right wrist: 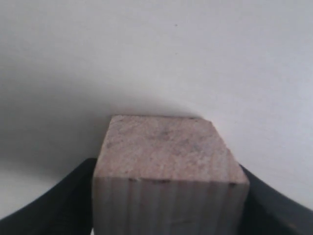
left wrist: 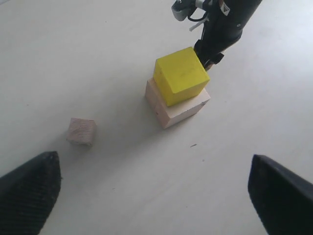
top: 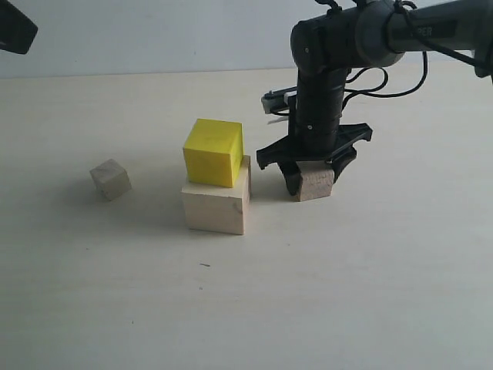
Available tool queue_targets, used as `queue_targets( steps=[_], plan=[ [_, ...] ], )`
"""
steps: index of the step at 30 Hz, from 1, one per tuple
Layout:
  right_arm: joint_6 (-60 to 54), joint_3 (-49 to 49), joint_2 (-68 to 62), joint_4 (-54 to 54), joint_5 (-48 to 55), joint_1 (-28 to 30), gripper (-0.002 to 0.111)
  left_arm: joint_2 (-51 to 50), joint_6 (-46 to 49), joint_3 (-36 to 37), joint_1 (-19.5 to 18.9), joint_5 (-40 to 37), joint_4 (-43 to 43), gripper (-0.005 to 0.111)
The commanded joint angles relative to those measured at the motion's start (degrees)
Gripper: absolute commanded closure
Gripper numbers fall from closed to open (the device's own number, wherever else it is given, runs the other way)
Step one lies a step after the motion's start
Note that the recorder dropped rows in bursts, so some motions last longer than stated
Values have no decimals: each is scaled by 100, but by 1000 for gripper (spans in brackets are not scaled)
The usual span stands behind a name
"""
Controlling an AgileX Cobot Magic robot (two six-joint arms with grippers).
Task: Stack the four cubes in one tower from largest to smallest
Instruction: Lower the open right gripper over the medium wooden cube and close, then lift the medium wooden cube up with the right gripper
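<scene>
A bright yellow cube (top: 213,152) sits on the big pale wood cube (top: 216,206) mid-table, turned slightly and set back from its front edge. To the right, a small pale wood cube (top: 316,185) rests on the table between the fingers of my right gripper (top: 314,183). In the right wrist view both dark fingers (right wrist: 73,200) press against the sides of this cube (right wrist: 166,161). Another small pale wood cube (top: 110,179) lies alone to the left; the two look alike in size. My left gripper (left wrist: 156,196) hangs open above the table, holding nothing, with the lone cube (left wrist: 81,131) and the yellow cube (left wrist: 181,76) ahead of it.
The table (top: 246,308) is a plain pale surface with a white wall behind it. The right arm (top: 323,85) stands close beside the two-cube stack. Only a dark corner of the left arm (top: 15,31) shows at the top left of the exterior view.
</scene>
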State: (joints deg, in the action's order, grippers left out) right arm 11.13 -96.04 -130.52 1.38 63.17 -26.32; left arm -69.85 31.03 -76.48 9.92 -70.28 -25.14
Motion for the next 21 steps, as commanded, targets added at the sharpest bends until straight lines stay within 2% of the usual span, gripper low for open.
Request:
queue_targets(
  steps=[1, 4, 9, 12, 18, 21],
  plan=[
    [116, -35, -3, -38, -52, 3, 46, 45, 46, 27, -11, 32, -72, 1],
    [204, -35, -3, -38, -52, 3, 57, 45, 57, 27, -11, 32, -72, 1],
    [132, -35, 11, 93, -52, 3, 92, 45, 57, 27, -11, 32, -72, 1],
    [-108, -35, 64, 289, 8, 3, 106, 45, 57, 27, -11, 32, -72, 1],
    [-559, -35, 924, 411, -320, 55, 108, 45, 57, 27, -11, 32, -72, 1],
    [-1238, 379, 1761, -477, -1217, 280, 108, 45, 57, 27, -11, 32, -72, 1]
  ],
)
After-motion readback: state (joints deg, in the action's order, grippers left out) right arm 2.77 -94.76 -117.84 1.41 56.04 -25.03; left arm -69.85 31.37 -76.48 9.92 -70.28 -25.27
